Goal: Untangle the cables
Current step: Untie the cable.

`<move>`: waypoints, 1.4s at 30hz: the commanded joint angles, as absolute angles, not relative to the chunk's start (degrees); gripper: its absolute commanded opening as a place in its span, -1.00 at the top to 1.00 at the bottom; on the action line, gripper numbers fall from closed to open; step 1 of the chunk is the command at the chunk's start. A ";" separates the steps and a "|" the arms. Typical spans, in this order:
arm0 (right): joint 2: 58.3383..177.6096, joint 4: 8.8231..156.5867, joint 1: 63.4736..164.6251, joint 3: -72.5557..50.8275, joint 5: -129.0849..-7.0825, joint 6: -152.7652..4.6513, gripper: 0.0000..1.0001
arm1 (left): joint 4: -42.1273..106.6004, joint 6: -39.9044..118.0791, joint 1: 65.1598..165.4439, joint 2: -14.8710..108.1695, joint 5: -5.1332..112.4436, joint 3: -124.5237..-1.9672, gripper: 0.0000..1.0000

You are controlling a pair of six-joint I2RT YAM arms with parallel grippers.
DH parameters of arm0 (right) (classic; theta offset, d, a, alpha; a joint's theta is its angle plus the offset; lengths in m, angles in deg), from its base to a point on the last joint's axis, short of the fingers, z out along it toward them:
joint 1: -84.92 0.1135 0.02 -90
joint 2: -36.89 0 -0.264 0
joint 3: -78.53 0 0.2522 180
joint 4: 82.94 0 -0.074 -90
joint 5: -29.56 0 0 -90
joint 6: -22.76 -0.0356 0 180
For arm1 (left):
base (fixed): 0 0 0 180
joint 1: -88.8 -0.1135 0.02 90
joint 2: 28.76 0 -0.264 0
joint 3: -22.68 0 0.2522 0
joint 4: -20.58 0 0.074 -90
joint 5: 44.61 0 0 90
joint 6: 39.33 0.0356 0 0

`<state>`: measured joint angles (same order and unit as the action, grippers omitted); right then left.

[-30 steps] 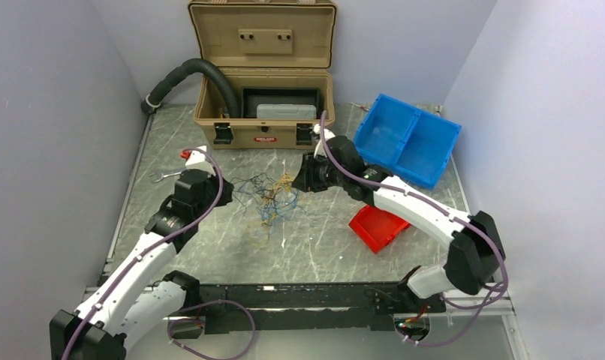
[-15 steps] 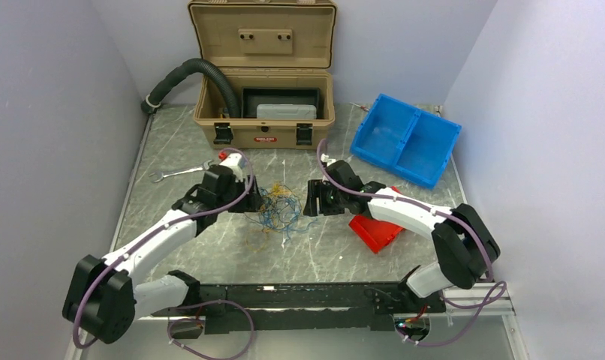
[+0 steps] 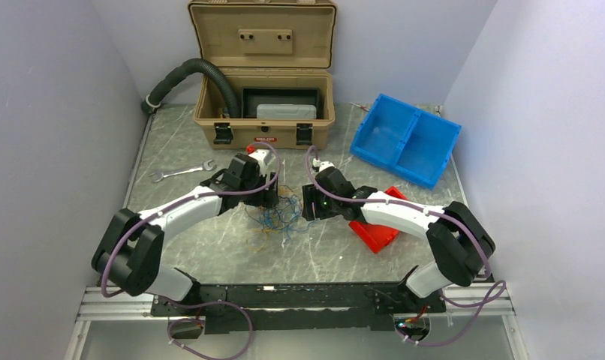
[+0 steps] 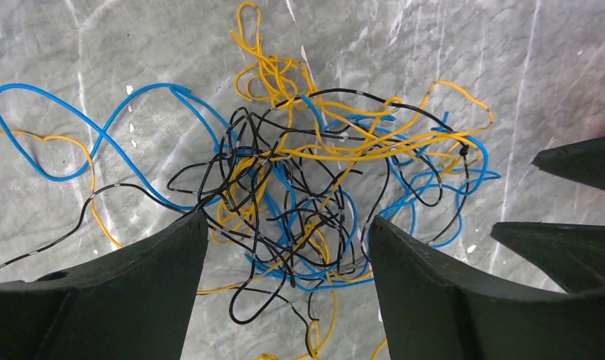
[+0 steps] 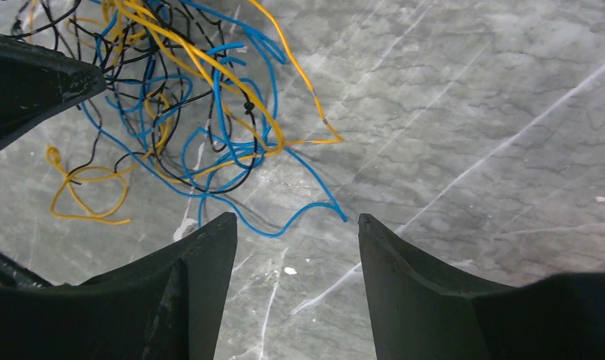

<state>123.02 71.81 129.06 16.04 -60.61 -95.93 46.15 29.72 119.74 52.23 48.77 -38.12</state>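
"The cables (image 3: 279,217): where are they, and can you see all of them?"

"They lie mid-tabletop (image 3: 209,251), between the two arms. From above, not all of them. The wires are too fine to trace, and the arms hide parts of the heap's sides. The left wrist camera loses the lower part behind its own fingers. The right wrist camera catches just one corner, at its upper left."

"What do they look like?"

"Very thin wires, blue, yellow-orange and black, in one loose knot on grey marbled stone. A long blue loop strays out to one side."

"And the end effectors?"

"The left end effector (image 4: 288,219) is spread wide over the knot, pinching nothing. The right end effector (image 5: 296,217) is spread over bare stone just beside the knot's edge, also empty. A second ago both were pressed together and farther apart, with the wires spread wider between them. The left arm has since swung in, and the heap is tighter."
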 commanded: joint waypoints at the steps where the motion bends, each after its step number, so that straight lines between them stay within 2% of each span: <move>1: 122.87 73.59 129.39 17.00 -56.36 -94.71 -0.25 | 44.99 32.94 120.33 54.91 49.71 -41.96 -0.63; 9: 123.32 75.52 129.39 19.11 -56.68 -93.75 -0.25 | 43.27 36.03 120.32 58.68 54.79 -43.69 -0.60; 15: 124.32 76.72 129.40 19.32 -57.61 -93.69 -0.23 | 41.07 36.38 120.25 59.15 55.10 -42.28 -0.29; 22: 125.04 77.18 129.38 19.76 -57.81 -93.57 -0.09 | 37.20 36.54 120.19 57.10 54.80 -38.87 -0.12; 25: 125.12 76.87 129.40 20.56 -57.56 -93.60 0.06 | 35.23 36.52 120.23 56.78 54.57 -37.17 -0.09; 29: 123.45 76.03 129.35 21.71 -56.17 -93.60 0.48 | 34.97 35.94 120.15 57.14 53.46 -36.88 0.03; 33: 121.75 74.92 129.39 22.07 -54.73 -93.76 0.78 | 35.28 35.77 120.16 57.55 53.15 -37.46 0.13; 34: 121.49 74.64 129.39 21.99 -54.51 -93.69 0.79 | 35.37 35.72 120.14 57.51 52.94 -37.48 0.14; 35: 121.19 74.53 129.35 22.04 -54.45 -93.58 0.78 | 35.36 35.65 120.13 57.36 52.69 -37.44 0.14; 36: 121.02 74.68 129.38 22.12 -54.73 -93.35 0.65 | 35.21 35.64 120.14 57.02 52.55 -37.22 0.14; 37: 120.96 74.76 129.35 22.14 -54.74 -93.18 0.43 | 34.89 35.66 120.11 56.53 52.63 -36.96 0.12; 39: 120.96 74.89 129.36 22.15 -54.64 -92.89 0.18 | 34.86 35.90 120.16 55.09 52.73 -36.09 0.09; 42: 121.95 75.15 129.32 21.48 -54.62 -92.16 0.01 | 36.11 35.80 120.17 52.35 51.46 -36.04 0.05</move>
<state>122.71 73.91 129.22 22.14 -55.93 -93.37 37.17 35.47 120.00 57.15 52.90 -35.87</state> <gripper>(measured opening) 0.461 0.466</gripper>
